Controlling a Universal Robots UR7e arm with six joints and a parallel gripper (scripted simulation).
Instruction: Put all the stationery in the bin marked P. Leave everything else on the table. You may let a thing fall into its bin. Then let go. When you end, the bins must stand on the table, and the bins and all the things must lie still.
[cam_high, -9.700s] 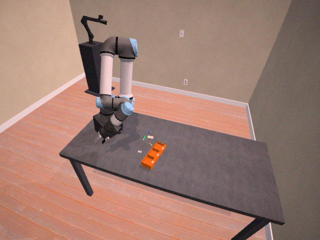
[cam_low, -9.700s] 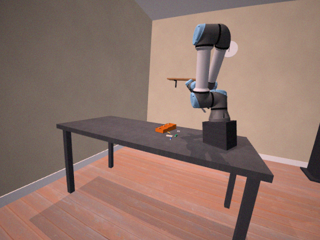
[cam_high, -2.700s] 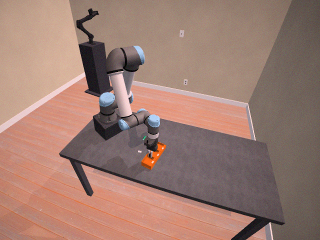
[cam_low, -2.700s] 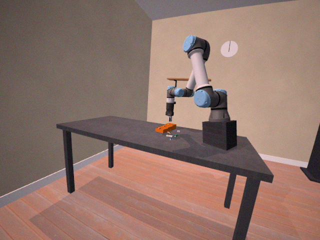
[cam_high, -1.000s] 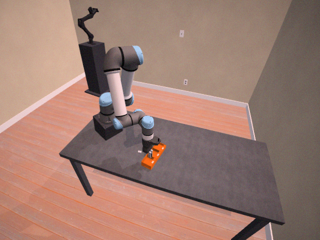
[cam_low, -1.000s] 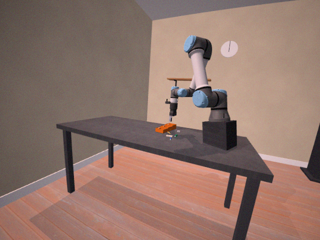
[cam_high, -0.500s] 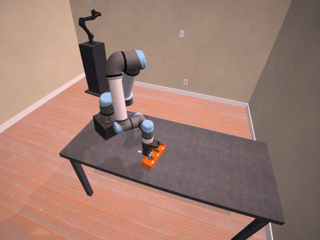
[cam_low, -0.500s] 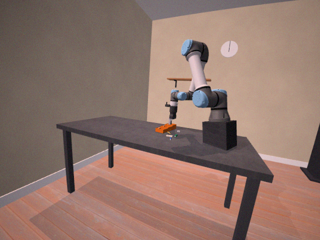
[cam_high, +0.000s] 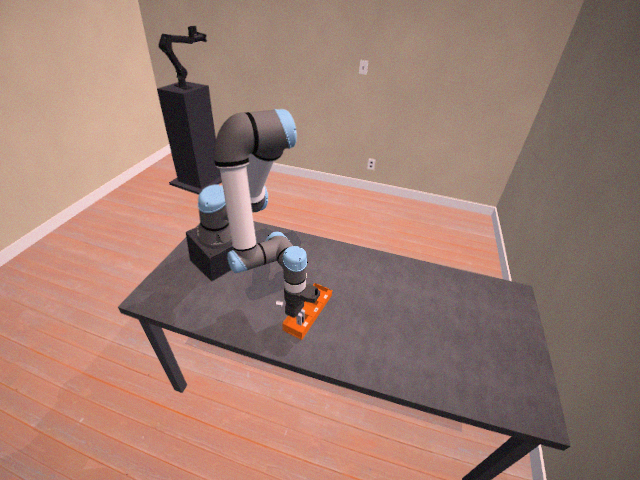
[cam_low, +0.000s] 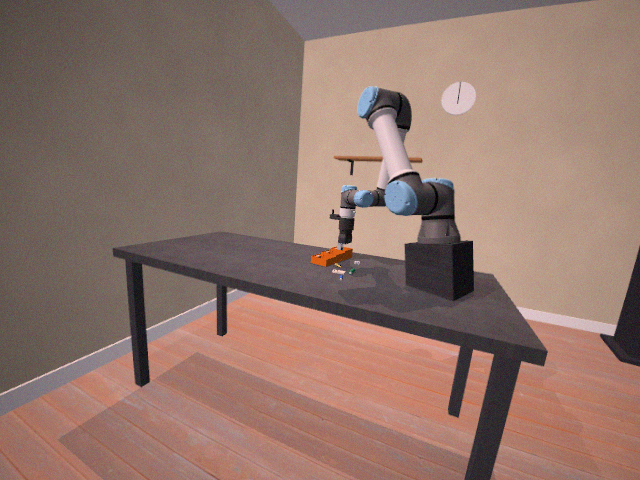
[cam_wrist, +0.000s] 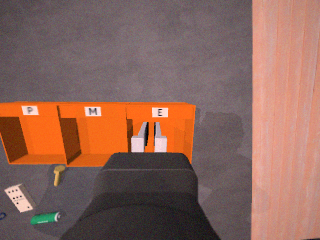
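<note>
An orange bin row (cam_high: 294, 330) (cam_low: 321, 260) (cam_wrist: 112, 105) lies on the dark table (cam_high: 413, 330) (cam_low: 232, 258). It has three compartments marked P (cam_wrist: 30, 110), M (cam_wrist: 93, 111) and E (cam_wrist: 160, 112). All three look empty where I can see into them. My gripper (cam_wrist: 151, 129) (cam_high: 301, 316) (cam_low: 341, 244) hangs just above the E compartment. Its fingers stand almost together, and I see nothing between them. Beside the bin's open side lie a small brass piece (cam_wrist: 59, 173), a white domino (cam_wrist: 20, 197) and a green cylinder (cam_wrist: 46, 218).
The small things lie close together between the bin and the arm's black base (cam_low: 439, 268). The table's edge and the wooden floor (cam_wrist: 285, 120) run just right of the bin in the wrist view.
</note>
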